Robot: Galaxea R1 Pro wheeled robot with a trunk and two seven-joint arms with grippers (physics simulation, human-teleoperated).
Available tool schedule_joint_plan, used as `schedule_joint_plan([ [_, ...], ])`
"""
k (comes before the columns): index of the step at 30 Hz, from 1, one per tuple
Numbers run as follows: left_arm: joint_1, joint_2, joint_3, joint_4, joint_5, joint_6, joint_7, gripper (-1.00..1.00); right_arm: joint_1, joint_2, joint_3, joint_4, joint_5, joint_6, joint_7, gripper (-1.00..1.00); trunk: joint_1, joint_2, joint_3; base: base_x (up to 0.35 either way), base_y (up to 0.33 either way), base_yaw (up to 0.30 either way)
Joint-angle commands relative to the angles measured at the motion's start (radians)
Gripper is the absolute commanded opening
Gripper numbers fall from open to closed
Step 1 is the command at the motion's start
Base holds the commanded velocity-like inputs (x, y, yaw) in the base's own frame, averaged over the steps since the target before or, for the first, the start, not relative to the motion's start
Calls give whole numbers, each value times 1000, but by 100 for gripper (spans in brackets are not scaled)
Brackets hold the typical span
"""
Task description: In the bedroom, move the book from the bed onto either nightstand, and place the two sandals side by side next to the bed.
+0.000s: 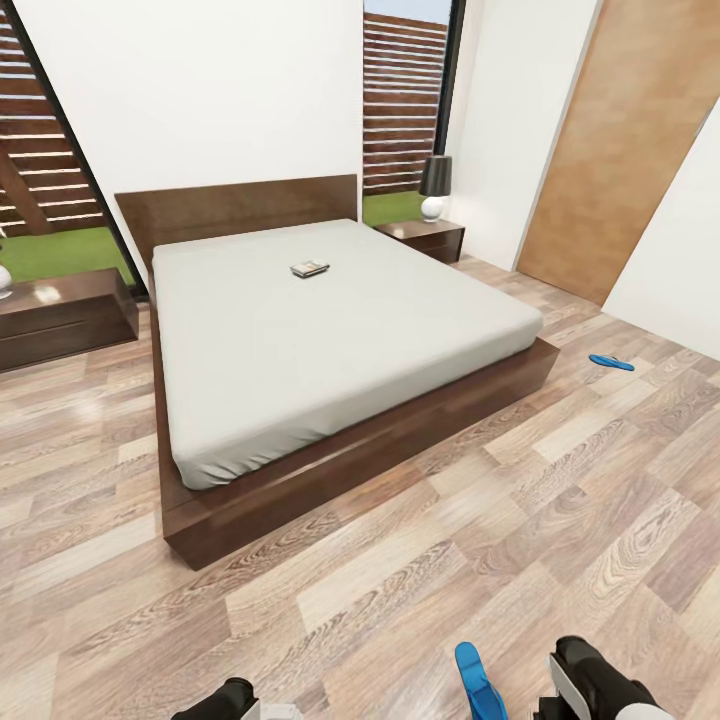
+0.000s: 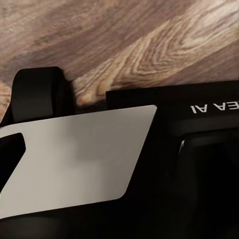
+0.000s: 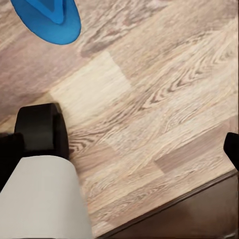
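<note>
The bed (image 1: 330, 340), with its off-white mattress on a dark wooden frame, stands in the middle of the room. The book (image 1: 309, 268) lies flat on the mattress near the headboard. One nightstand (image 1: 425, 236) sits at the bed's far right and carries a lamp. The other nightstand (image 1: 60, 312) is at the left. A blue sandal (image 1: 611, 362) lies on the floor right of the bed. A second sandal (image 1: 478, 682) (image 3: 50, 20) rests on the floor close to my right arm (image 1: 592, 685). My right gripper (image 3: 119, 149) hangs over bare planks, fingertips wide apart, holding nothing. My left arm (image 1: 230, 700) is low by my base.
A brown wooden door (image 1: 625, 150) stands at the right wall, and tall windows flank the headboard. Wood-plank floor (image 1: 420, 560) stretches between me and the bed's foot. In the left wrist view, my own black and white base (image 2: 74, 159) blocks most of the picture.
</note>
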Motion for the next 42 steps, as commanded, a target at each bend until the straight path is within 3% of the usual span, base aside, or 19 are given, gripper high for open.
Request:
schedule_joint_plan([
  [1,0,0,0,-2,-1,4,-1,100,0,1,-1,1,0,4,-38,100,0,0,-1,0,0,0],
  [4,1,1,0,-2,-1,0,-5,100,2,1,0,14,-4,0,-138,100,0,0,-1,0,0,0],
  [9,1,1,-1,-2,-1,-8,-9,100,5,-3,0,38,-7,-10,-221,100,0,0,-1,0,0,0],
  [21,1,-1,-8,-1,-13,-20,7,100,6,1,4,58,-2,-5,-299,100,0,0,-1,0,0,0],
  [26,1,-3,-5,1,-10,-14,80,100,1,25,5,26,-4,2,-310,100,0,0,-1,0,0,0],
  [29,1,-4,-1,1,-7,-13,129,100,-1,45,4,-5,-6,3,-310,100,0,0,-1,0,0,0],
  [34,1,-3,2,0,-1,-15,159,100,-4,74,4,-51,-10,0,-286,100,0,0,-1,0,0,0],
  [39,1,-3,4,0,3,-14,170,100,-10,83,2,-80,-10,-1,-187,100,0,0,-1,0,0,0],
  [42,1,-5,5,0,15,-14,174,100,-29,80,1,-90,-6,-2,-90,100,0,0,-1,0,0,0],
])
